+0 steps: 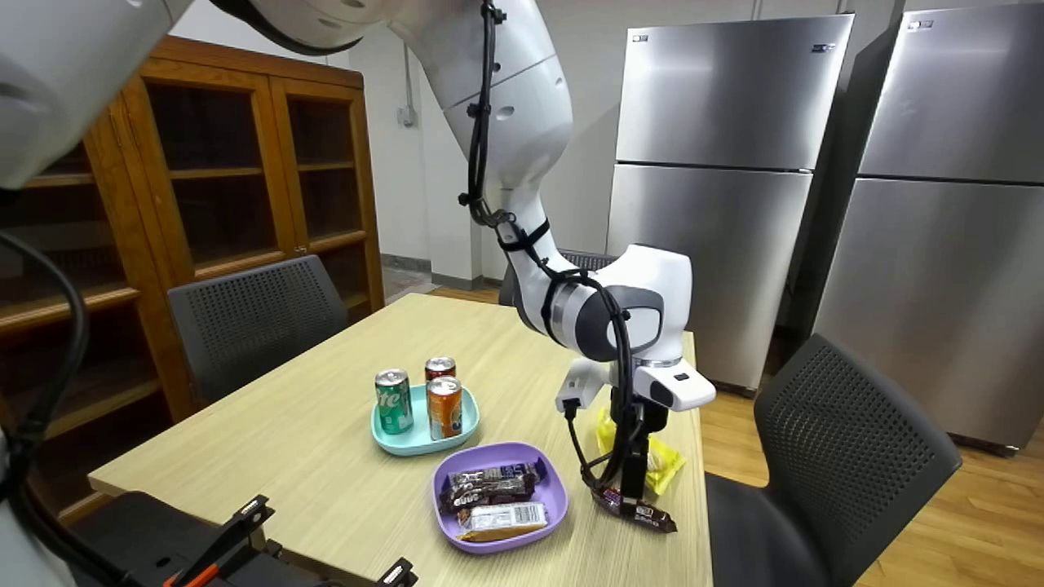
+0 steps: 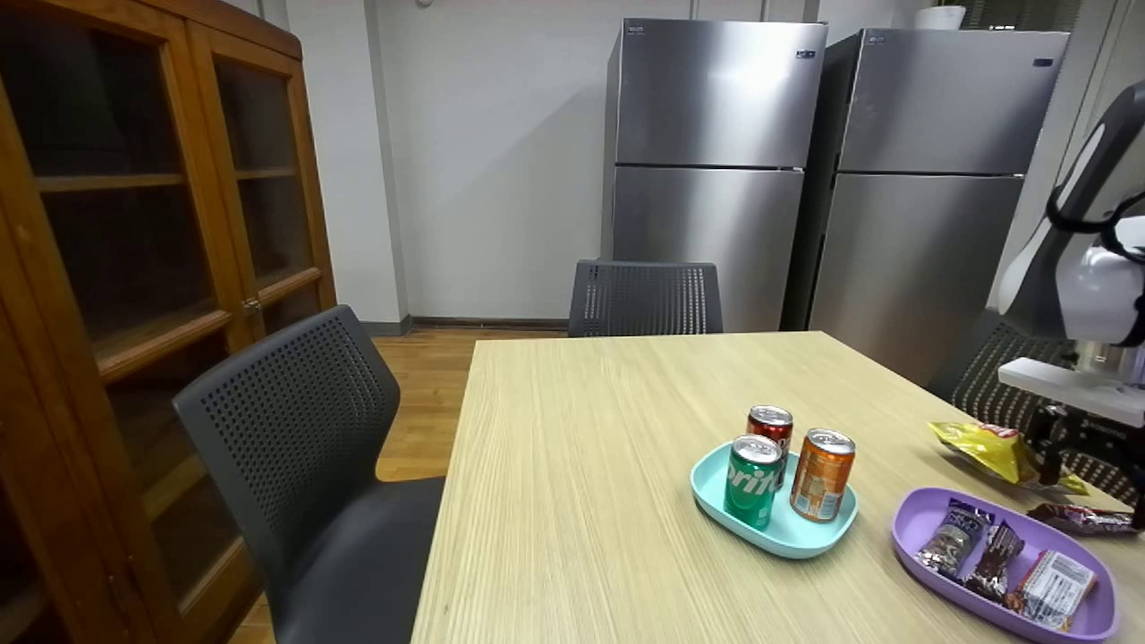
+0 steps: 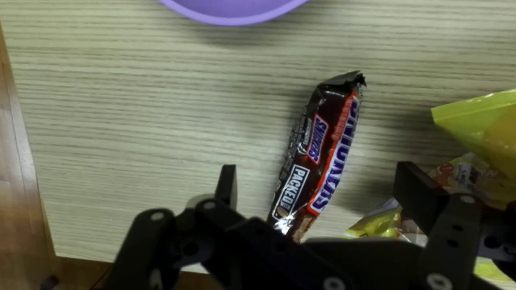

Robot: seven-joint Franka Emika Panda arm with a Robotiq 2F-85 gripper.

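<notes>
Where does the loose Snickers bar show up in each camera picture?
In an exterior view: Snickers bar at the bottom, right of centre.
In an exterior view: Snickers bar at lower right, near the edge.
Wrist view: Snickers bar just right of centre.
Shared landmark: purple tray, beside it in all three.

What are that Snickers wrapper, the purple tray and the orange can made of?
Snickers wrapper: probably plastic film or foil; glossy, creased, with a jagged end.
Purple tray: likely molded plastic; smooth, even color, rounded rim.
Orange can: seemingly metal; bare silvery top, shiny printed sides.
</notes>
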